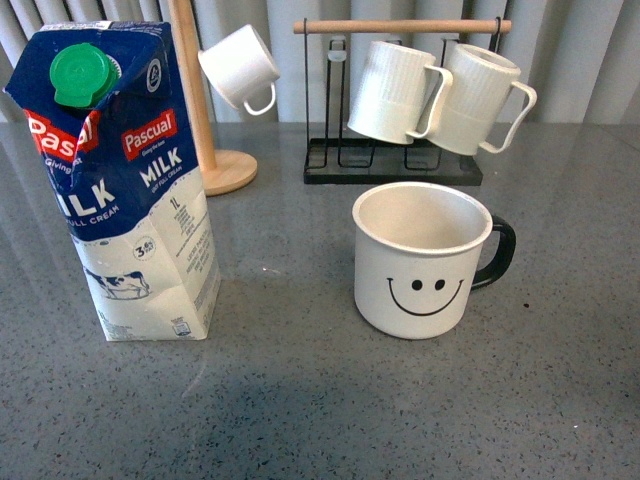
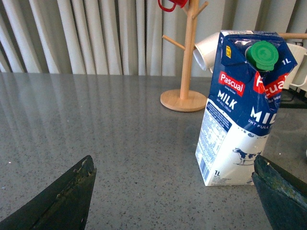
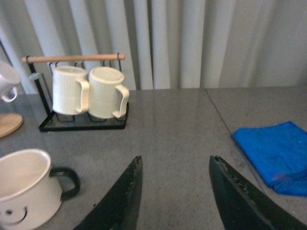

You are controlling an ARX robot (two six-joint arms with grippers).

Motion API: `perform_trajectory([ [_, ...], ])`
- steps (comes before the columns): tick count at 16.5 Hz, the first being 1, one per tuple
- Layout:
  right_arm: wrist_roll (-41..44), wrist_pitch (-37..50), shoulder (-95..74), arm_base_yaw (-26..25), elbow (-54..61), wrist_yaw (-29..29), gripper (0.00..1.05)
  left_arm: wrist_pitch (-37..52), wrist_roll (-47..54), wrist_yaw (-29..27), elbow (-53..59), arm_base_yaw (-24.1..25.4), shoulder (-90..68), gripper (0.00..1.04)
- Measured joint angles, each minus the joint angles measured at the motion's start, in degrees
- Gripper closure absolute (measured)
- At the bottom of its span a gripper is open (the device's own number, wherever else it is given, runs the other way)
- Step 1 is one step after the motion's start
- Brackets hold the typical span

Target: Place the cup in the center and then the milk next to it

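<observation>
Judging from how things lie, both steps look done: the cup (image 1: 420,262) sits upright near the middle of the table (image 1: 300,410), and the milk (image 1: 125,190) stands on its left, near but not touching. My left gripper (image 2: 173,165) gapes wide and right gripper (image 3: 176,160) is only partly open, both gripping nothing.

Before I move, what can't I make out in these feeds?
Front view: neither arm shows, nor the blue cloth.
Left wrist view: a red thing on the wooden tree is cut by the frame edge; the left gripper's finger hides the milk's lower corner.
Right wrist view: the frame cuts the cup's base and part of its smiley.
</observation>
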State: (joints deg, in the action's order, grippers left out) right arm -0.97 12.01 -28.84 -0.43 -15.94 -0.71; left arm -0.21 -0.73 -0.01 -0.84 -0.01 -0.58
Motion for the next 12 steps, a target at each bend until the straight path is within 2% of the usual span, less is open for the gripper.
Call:
perform_trajectory([
  [2,0.5,1.1,7.7,0.4,7.5,0.7,0.85,0.0,0.0,0.0,0.0,0.0,0.0,0.07],
  [4,0.8,0.4,11.4,0.4,11.5,0.7,1.04,0.0,0.0,0.0,0.0,0.0,0.0,0.07],
  [12,0.8,-2.3,19.0,0.4,15.3,0.7,1.03,0.0,0.0,0.0,0.0,0.0,0.0,0.07],
])
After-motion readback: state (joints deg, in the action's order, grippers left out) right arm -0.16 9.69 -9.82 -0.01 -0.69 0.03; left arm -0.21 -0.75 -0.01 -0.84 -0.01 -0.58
